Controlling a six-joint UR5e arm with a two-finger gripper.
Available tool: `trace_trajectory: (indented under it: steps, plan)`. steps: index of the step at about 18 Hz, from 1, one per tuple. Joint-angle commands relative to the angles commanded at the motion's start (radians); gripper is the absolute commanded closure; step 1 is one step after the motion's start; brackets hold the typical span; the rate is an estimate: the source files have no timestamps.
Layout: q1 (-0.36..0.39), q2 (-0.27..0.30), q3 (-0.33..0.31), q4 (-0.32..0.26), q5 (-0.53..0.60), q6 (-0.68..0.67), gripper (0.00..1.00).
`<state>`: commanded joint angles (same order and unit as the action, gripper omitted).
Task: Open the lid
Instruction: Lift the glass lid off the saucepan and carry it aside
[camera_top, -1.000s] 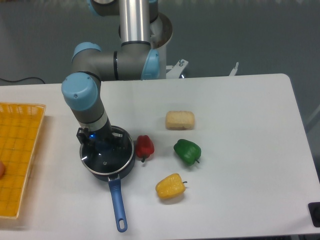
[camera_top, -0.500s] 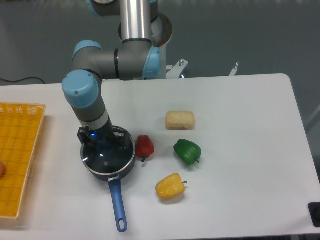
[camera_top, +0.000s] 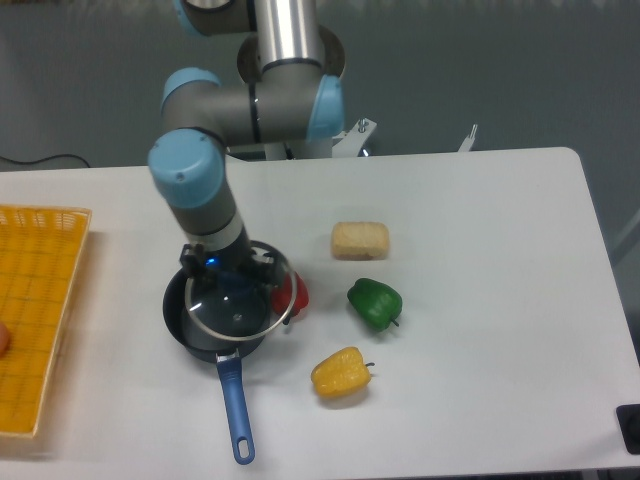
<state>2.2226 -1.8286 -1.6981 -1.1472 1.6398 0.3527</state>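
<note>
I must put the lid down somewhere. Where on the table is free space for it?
The gripper holds the lid over the saucepan. Bare table lies right of the green pepper and behind the sponge. It is crowded around the red pepper and yellow pepper.

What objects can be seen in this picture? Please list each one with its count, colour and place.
lid: 1, clear glass with metal rim, lifted and shifted right above the saucepan
saucepan: 1, dark with blue handle, front left of table
red pepper: 1, red, partly behind the lid
green pepper: 1, green, centre
yellow pepper: 1, yellow, front centre
sponge-like block: 1, beige, behind the peppers
basket: 1, yellow, left edge
table: 1, white
gripper: 1, dark, jaws at the lid's centre, knob hidden
</note>
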Motion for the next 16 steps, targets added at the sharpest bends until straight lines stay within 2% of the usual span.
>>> trace_trajectory:
  steps: [2, 6, 9, 16]
  plan:
    - [0.029, 0.009, 0.000, -0.025, -0.003, 0.034, 0.44]
    - [0.069, 0.020, 0.009, -0.029, -0.009, 0.072, 0.44]
    - [0.097, 0.029, 0.015, -0.061, -0.009, 0.106, 0.44]
    - [0.141, 0.038, 0.012, -0.078, -0.011, 0.164, 0.44]
